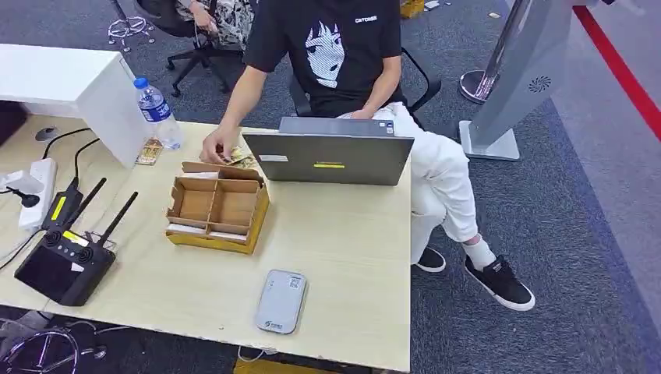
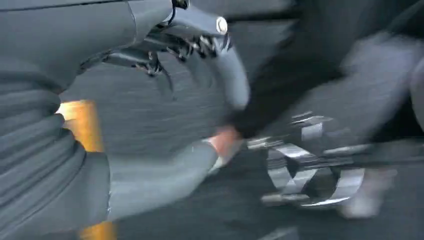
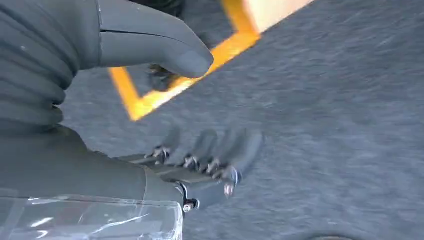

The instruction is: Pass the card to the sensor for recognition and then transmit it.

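Head view: wooden desk [image 1: 343,234] with a cardboard divider box [image 1: 217,216] mid-desk and a grey card sensor [image 1: 281,301] lying flat near the front edge, long axis running roughly front to back. A person [image 1: 335,54] sits behind a laptop [image 1: 329,158], one hand resting on the desk beside what look like cards [image 1: 240,160] just behind the box; too small for me to confirm. That's my best guess for where the card is: far side of the box, at the person's fingers.

Left wrist view: left hand [image 2: 165,100] is hanging low over grey carpet, fingers curled, nothing in it. Blurred, so I'm reading that loosely.

Right wrist view: right hand [image 3: 165,115] also over the carpet, fingers apart, holding nothing; a yellow floor marking [image 3: 165,90] and a pale corner sit past the thumb.

Key relation as I judge it: the card pile lies up and forward of both hands, across the desk, slightly left of centre, so the left hand looks nearer. The sensor sits between me and the box, right on the return path.
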